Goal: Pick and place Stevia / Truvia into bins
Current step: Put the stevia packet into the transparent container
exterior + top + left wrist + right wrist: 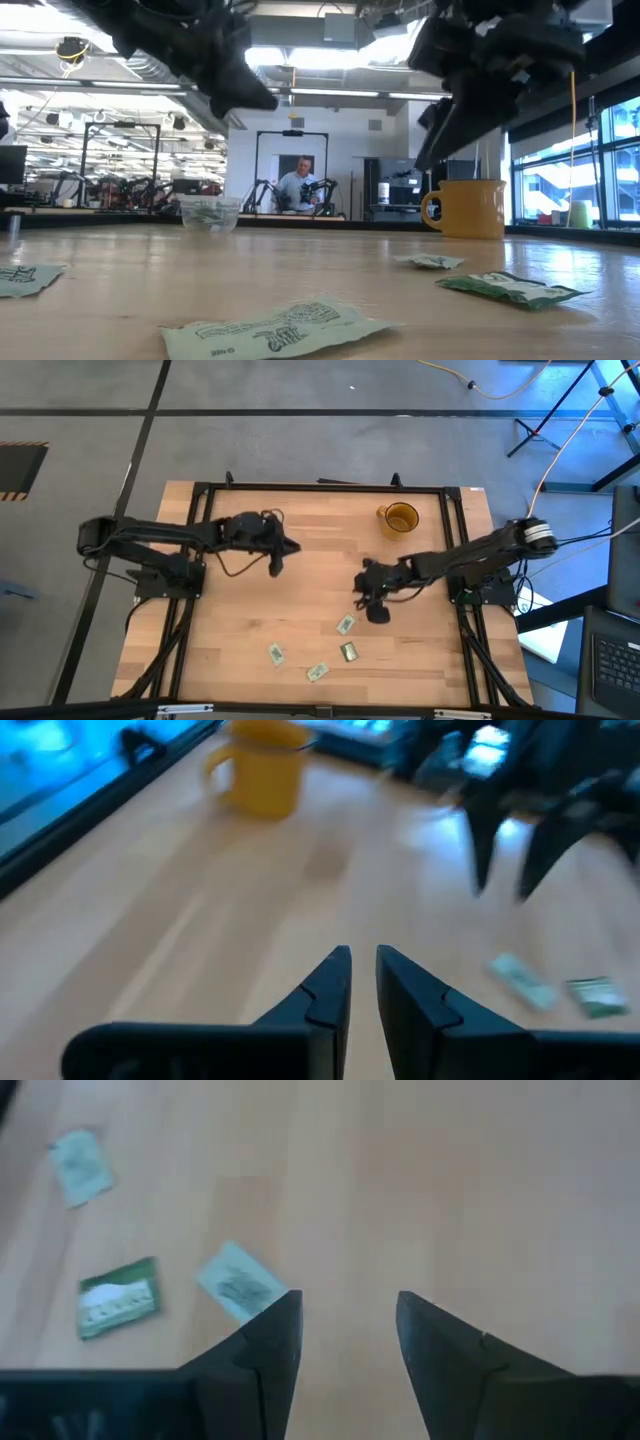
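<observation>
Four small flat paper packets lie loose on the wood surface (230, 660) near the front: a pale one (346, 624), a darker green one (349, 651), one w/ green print (318, 672) and one more (275, 653) to the left. The yellow mug (399, 519) stands at the back right; the clear cup (209, 213), seen in the low view, has some packets inside. The right gripper (377, 610) hangs just by the pale packet w/ jaws partly open & nothing in them, and the left gripper (277, 564) is mid-surface, jaws only a thin gap apart, also w/ nothing held.
</observation>
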